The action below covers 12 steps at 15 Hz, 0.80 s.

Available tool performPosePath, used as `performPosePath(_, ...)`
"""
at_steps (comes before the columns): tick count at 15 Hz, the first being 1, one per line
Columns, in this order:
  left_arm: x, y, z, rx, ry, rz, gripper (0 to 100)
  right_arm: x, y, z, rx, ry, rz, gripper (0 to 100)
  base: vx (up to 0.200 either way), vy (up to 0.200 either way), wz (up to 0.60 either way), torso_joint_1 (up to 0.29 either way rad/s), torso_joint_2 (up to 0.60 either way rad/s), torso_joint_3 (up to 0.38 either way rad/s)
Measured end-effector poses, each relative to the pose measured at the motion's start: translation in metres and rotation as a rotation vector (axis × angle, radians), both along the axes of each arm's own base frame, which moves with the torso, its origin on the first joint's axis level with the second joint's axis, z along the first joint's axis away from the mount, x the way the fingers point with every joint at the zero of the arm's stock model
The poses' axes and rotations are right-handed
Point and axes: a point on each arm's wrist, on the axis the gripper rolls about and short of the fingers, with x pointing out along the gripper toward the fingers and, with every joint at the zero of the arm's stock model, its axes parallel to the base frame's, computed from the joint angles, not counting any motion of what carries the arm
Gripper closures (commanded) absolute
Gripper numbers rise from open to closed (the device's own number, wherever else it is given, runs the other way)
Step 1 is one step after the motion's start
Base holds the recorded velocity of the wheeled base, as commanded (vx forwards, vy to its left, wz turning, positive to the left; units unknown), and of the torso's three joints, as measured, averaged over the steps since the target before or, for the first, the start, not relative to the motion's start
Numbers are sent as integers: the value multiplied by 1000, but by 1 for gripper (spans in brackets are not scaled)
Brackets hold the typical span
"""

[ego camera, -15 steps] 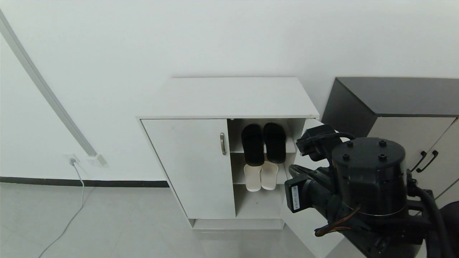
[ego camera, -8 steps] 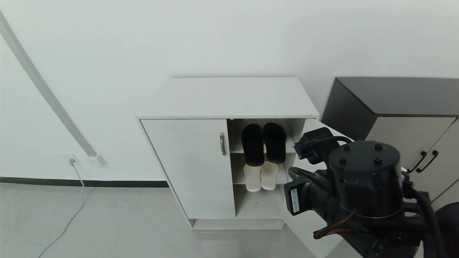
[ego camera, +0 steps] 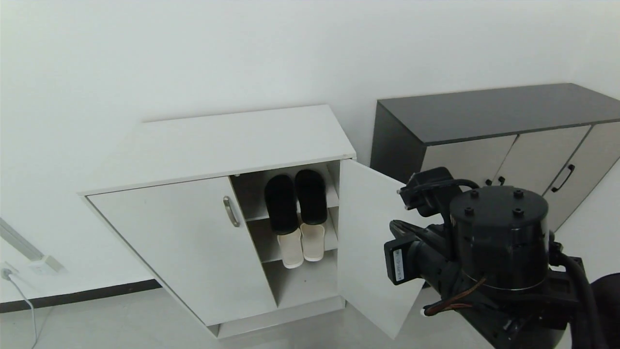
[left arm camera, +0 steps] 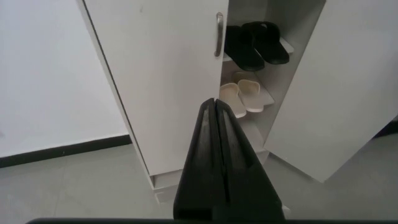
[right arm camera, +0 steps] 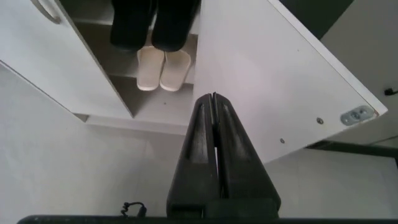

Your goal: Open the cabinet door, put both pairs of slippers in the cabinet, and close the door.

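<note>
The white cabinet (ego camera: 232, 140) has its right door (ego camera: 370, 242) swung open and its left door (ego camera: 179, 242) closed. Inside, the black slippers (ego camera: 295, 196) stand on the upper shelf and the white slippers (ego camera: 302, 245) on the shelf below, toes out. My left gripper (left arm camera: 216, 106) is shut and holds nothing; it hangs in front of the closed door's edge, short of the white slippers (left arm camera: 245, 98). My right gripper (right arm camera: 214, 98) is also shut on nothing, just off the inner face of the open door (right arm camera: 267, 81) and below the white slippers (right arm camera: 163, 67).
A dark-topped sideboard (ego camera: 484, 111) stands close to the right of the cabinet, behind the open door. A wall socket with a cable (ego camera: 9, 276) sits low at the far left. Bare tiled floor (left arm camera: 81, 186) lies in front of the cabinet.
The whole head picture has shifted, so the camera has moved: the cabinet now shows farther left and at an angle. Both pairs of slippers stay on their shelves.
</note>
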Motion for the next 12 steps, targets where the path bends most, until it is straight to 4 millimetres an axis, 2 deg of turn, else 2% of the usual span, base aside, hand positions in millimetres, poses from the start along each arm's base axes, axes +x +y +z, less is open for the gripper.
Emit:
performPosePath(5, 0, 0, 0, 1, 0, -2, 100, 1, -2, 6, 16, -51, -4, 100, 0, 0, 0, 0, 0, 0)
performPosePath(11, 0, 0, 0, 1, 0, -2, 100, 11, -6, 15, 40, -68, -35, 100, -200, 0, 0, -2, 1, 2)
performPosePath(12, 0, 0, 0, 2, 0, -2, 100, 16, -8, 16, 39, -68, -52, 100, 0, 0, 0, 0, 0, 0)
